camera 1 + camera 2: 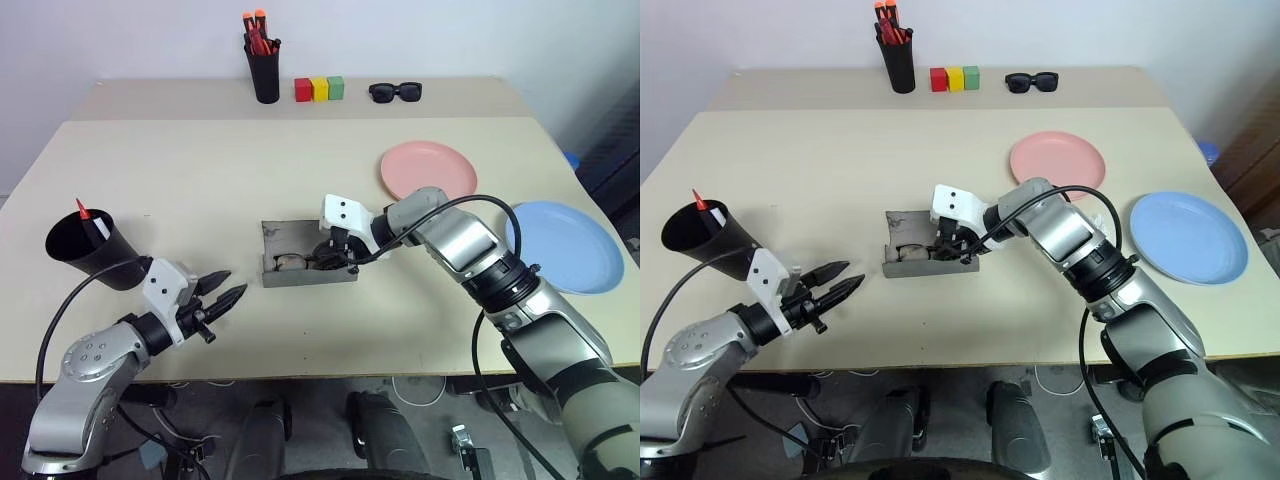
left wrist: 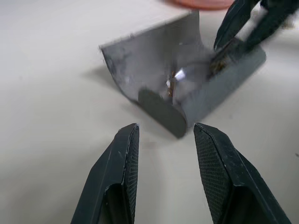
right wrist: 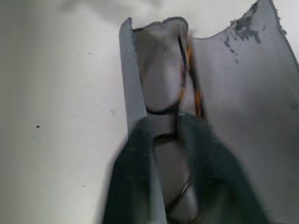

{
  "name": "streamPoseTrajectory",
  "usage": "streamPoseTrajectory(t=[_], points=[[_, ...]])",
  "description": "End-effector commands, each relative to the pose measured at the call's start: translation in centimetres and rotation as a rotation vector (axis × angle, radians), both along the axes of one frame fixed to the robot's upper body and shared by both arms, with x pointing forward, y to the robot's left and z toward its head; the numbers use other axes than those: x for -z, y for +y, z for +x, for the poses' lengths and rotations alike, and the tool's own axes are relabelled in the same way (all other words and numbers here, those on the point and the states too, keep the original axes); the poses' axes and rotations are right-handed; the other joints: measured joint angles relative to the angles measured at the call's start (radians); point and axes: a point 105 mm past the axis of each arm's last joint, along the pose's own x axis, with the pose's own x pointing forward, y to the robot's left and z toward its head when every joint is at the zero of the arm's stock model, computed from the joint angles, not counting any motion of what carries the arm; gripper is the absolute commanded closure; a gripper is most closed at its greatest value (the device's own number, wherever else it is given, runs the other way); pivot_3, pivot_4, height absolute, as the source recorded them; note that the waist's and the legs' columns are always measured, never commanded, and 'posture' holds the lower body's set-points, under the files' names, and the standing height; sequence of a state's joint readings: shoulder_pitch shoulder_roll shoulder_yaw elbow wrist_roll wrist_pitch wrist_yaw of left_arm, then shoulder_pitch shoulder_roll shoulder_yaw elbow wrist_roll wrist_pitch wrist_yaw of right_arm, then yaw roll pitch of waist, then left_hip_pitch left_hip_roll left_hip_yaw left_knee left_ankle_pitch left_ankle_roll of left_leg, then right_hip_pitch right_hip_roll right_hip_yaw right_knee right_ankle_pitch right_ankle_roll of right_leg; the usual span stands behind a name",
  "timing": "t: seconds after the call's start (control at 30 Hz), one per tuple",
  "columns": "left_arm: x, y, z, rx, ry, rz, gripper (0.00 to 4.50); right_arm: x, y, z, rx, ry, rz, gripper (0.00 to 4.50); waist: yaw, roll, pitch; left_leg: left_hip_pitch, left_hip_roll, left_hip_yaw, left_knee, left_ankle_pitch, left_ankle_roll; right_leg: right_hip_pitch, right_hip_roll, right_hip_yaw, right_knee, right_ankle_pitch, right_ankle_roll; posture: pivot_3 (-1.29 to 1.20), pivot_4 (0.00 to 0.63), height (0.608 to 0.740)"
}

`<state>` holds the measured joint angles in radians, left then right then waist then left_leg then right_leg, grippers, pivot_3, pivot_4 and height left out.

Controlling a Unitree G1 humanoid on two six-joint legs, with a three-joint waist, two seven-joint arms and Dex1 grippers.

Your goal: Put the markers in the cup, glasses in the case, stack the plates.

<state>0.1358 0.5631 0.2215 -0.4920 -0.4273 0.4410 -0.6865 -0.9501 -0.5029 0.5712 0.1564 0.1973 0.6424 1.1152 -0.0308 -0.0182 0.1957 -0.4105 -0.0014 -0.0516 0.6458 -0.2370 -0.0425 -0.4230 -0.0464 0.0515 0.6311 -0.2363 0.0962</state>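
Two plates sit apart on the right side of the table, a pink plate farther back and a light blue plate nearer the edge, not stacked. One grey case lies open mid-table, and the glasses lie inside its tray; the right wrist view shows their thin dark frame and rounded lenses partly hidden by the fingers, while the head views also show a dark rim and a lens there. That same wrist view shows the right gripper with its two fingers slightly parted, reaching down into the tray over the glasses; whether they touch the frame I cannot tell. From the head, the right arm bends in from the right, its wrist turned so the gripper points left and downward into the case. The left wrist view shows the left gripper with fingers apart and nothing between them, aimed at the case end from a short way off. One wide black cup stands at the left, behind the left arm, with two markers poking out, one red-tipped, one white. At the back stand one pen holder, three coloured blocks and one pair of sunglasses.
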Motion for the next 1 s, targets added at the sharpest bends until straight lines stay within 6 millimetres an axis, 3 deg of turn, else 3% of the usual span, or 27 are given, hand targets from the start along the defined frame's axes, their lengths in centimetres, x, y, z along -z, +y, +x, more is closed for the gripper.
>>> streamPoseTrajectory(t=[0.03, 0.07, 0.13, 0.23, 0.3, 0.33, 0.47, 0.57, 0.7, 0.87, 1.0], points=[[-1.6, -0.3, 0.6, 0.003, -0.056, -0.022, 2.62, -1.9, 0.3, 0.7, 0.03, -0.063, 0.072, 1.66, -0.002, 0.0, 0.0, 0.0, 0.0, 0.0, 0.0, 0.0, 0.0, 0.0, 0.0, 0.0, 0.0, 0.0, 0.0, 0.0, 0.15, 0.74], [-1.9, -0.4, 0.9, 0.003, -0.06, -0.036, 2.62, -2.3, 0.3, 0.9, 0.042, -0.075, 0.09, 1.24, -0.002, 0.0, 0.0, 0.0, 0.0, 0.0, 0.0, 0.0, 0.0, 0.0, 0.0, 0.0, 0.0, 0.0, 0.0, 0.0, 0.15, 0.74], [-2.4, -0.6, 1.5, 0.001, -0.064, -0.058, 2.62, -3.0, 0.0, 1.0, 0.059, -0.093, 0.121, 1.24, 0.0, 0.0, 0.0, 0.0, 0.0, 0.0, 0.0, 0.0, 0.0, 0.0, 0.0, 0.0, 0.0, 0.0, 0.0, 0.0, 0.15, 0.74], [-3.2, -1.3, 3.0, 0.005, -0.061, -0.087, 3.38, -4.0, -0.8, 0.6, 0.087, -0.137, 0.177, 1.15, 0.007, 0.0, 0.0, 0.0, -0.001, 0.0, 0.0, 0.0, 0.0, 0.0, 0.0, 0.0, 0.0, 0.001, 0.002, 0.0, 0.15, 0.74], [-4.1, -2.2, 4.8, 0.009, -0.06, -0.126, 4.38, -4.4, -1.8, -0.1, 0.105, -0.185, 0.207, 1.15, 0.023, 0.0, 0.0, 0.0, -0.001, -0.001, 0.0, 0.0, 0.0, 0.001, 0.0, -0.001, 0.0, 0.002, 0.004, 0.0, 0.15, 0.74], [-4.5, -2.7, 5.6, 0.012, -0.063, -0.133, 4.45, -4.5, -2.2, -0.5, 0.115, -0.199, 0.216, 1.15, 0.021, 0.0, 0.0, 0.0, -0.002, -0.003, 0.001, 0.0, 0.0, 0.002, 0.0, -0.002, 0.0, 0.002, 0.004, 0.0, 0.15, 0.74], [-6.7, -4.9, 9.7, 0.0, -0.073, -0.139, 4.45, -4.9, -3.8, -2.8, 0.15, -0.263, 0.279, 1.15, 0.023, -0.001, 0.0, 0.0, -0.003, -0.003, 0.002, 0.0, 0.0, 0.003, 0.0, -0.002, 0.0, 0.002, 0.005, 0.0, 0.15, 0.74], [-6.8, -6.7, 12.8, -0.005, 0.059, -0.151, 4.45, -5.1, -4.9, -4.6, 0.179, -0.369, 0.307, 1.15, 0.018, -0.001, 0.0, 0.0, -0.003, -0.004, 0.002, 0.0, 0.0, 0.004, 0.0, -0.002, 0.0, 0.002, 0.005, 0.0, 0.15, 0.74], [-7.3, -8.9, 15.4, 0.001, 0.183, -0.142, 4.45, -5.1, -6.6, -6.0, 0.286, -0.463, 0.338, 1.15, 0.009, -0.001, 0.0, 0.0, -0.003, -0.005, 0.001, 0.0, 0.0, 0.004, 0.001, -0.003, 0.0, 0.002, 0.007, 0.0, 0.15, 0.74], [-5.6, -11.0, 16.2, 0.08, 0.368, -0.04, 4.45, -4.0, -8.7, -7.4, 0.441, -0.465, 0.342, 1.15, 0.01, -0.001, 0.0, 0.001, -0.003, -0.004, 0.001, 0.0, 0.0, 0.003, 0.001, -0.002, 0.001, 0.002, 0.007, 0.0, 0.15, 0.74], [-3.9, -11.3, 15.8, 0.124, 0.479, 0.026, 4.45, -3.6, -9.4, -7.6, 0.516, -0.463, 0.348, 1.15, 0.01, -0.001, 0.0, 0.001, -0.003, -0.004, 0.001, 0.0, 0.0, 0.003, 0.001, -0.002, 0.0, 0.002, 0.007, 0.0, 0.15, 0.74]])
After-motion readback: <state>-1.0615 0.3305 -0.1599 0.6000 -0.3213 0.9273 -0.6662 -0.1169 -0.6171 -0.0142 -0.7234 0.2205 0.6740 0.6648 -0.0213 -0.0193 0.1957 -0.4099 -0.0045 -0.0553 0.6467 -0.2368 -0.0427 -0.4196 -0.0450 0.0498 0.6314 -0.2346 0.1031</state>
